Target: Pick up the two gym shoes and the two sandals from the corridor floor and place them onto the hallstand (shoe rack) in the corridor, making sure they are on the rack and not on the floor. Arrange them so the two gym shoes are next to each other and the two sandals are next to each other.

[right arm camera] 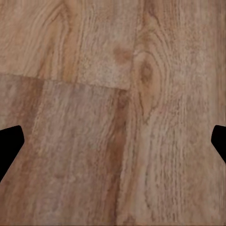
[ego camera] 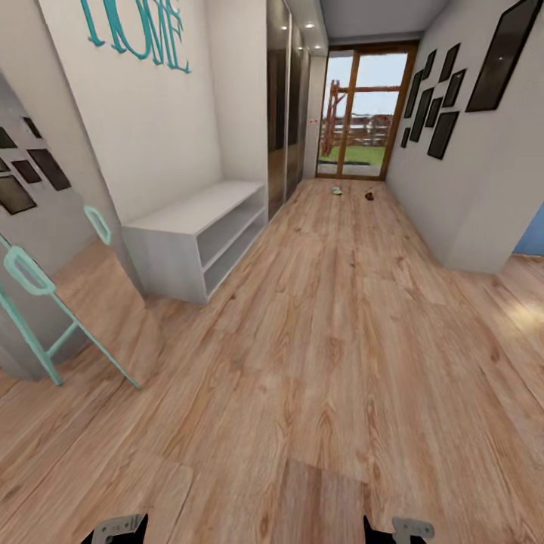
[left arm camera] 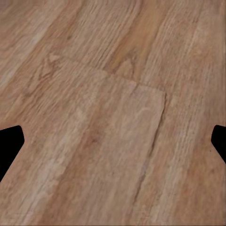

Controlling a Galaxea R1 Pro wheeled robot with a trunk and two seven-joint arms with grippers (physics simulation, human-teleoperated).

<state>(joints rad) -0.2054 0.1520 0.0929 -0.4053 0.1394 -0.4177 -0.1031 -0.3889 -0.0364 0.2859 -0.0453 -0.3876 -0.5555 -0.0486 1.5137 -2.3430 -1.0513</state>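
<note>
The pale grey-white hallstand (ego camera: 198, 240) stands against the left wall, its top and two shelf slots bare. Far down the corridor, near the glass doors, a small white gym shoe (ego camera: 336, 190) and a small brown sandal (ego camera: 369, 196) lie on the wood-grain corridor floor (ego camera: 325, 355); they are too small to make out further. My left gripper (left arm camera: 113, 146) hangs over bare planks, fingers wide apart and holding nothing. My right gripper (right arm camera: 113, 146) is likewise open above the floor. Parts of both arms peek in at the head view's lower edge.
Mirrored wardrobe doors (ego camera: 285, 113) follow the hallstand on the left. A leaning mirror stands behind a teal ladder-like stand at near left. Black-framed pictures (ego camera: 431, 106) line the right wall, which ends at a corner (ego camera: 483, 257). Wood-framed glass doors (ego camera: 363, 113) close the far end.
</note>
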